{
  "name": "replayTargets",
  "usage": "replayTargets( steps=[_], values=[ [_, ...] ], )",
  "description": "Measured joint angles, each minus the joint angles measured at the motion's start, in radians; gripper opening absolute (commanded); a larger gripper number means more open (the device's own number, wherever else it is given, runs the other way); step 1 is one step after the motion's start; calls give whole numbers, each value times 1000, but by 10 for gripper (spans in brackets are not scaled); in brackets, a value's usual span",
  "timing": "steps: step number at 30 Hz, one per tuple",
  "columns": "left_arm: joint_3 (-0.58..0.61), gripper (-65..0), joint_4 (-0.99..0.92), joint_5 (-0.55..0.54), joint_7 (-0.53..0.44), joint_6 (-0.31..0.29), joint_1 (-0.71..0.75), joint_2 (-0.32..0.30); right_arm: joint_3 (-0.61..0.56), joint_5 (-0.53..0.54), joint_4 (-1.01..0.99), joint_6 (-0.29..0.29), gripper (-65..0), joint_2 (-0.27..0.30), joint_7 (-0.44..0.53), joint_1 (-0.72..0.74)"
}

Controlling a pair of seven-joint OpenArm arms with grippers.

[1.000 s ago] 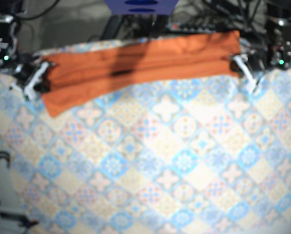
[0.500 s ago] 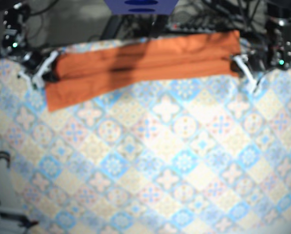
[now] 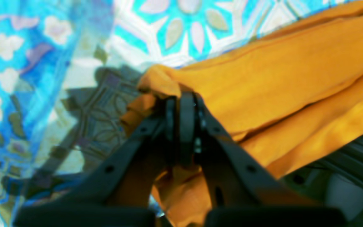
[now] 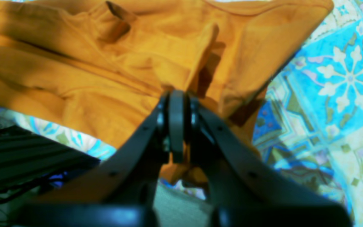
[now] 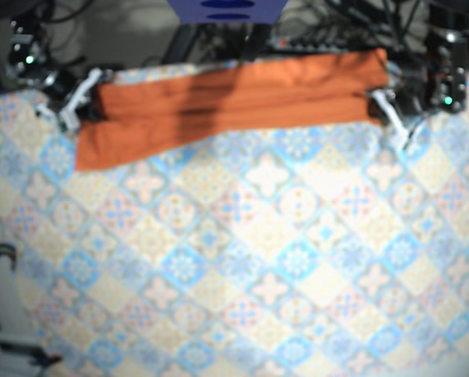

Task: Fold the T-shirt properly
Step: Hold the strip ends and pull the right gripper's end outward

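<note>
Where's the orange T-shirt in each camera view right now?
Base: the T-shirt lies as a long folded band across the top of the picture.
Left wrist: the T-shirt fills the right half, one end pinched in the left gripper.
Right wrist: the T-shirt fills the upper left, its edge pinched in the right gripper.
Shared landmark: the blue patterned tablecloth under it.

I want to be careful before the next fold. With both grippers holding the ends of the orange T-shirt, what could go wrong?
1. The left gripper and the right gripper each pinch only a small bunch of the orange T-shirt; layers may slip out in a pull.
2. The shirt lies at the far edge of the tablecloth; it might slide off.
3. One lower corner sags below the band, so the fold may come out skewed.
</note>
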Motion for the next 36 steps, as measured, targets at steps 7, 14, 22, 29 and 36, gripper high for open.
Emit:
replayTargets(
  steps=[7, 14, 22, 29, 36],
  values=[
    [1, -650, 0, 5, -5, -2, 0, 0, 24, 1, 25, 1, -641, -35, -27, 0],
    [2, -650, 0, 5, -4, -2, 1, 0, 30, 1, 19, 1, -640, -37, -34, 2],
    [2, -650, 1, 5, -6, -2, 3, 0, 30, 1, -4, 1, -642, -37, -34, -2],
    [2, -650, 1, 5, -7, -2, 3, 0, 34, 4, -4, 2, -642, -68, -31, -13],
    [2, -650, 1, 5, -6, -2, 3, 0, 31, 4, -20, 2, -639, -68, -27, -14]
  ],
)
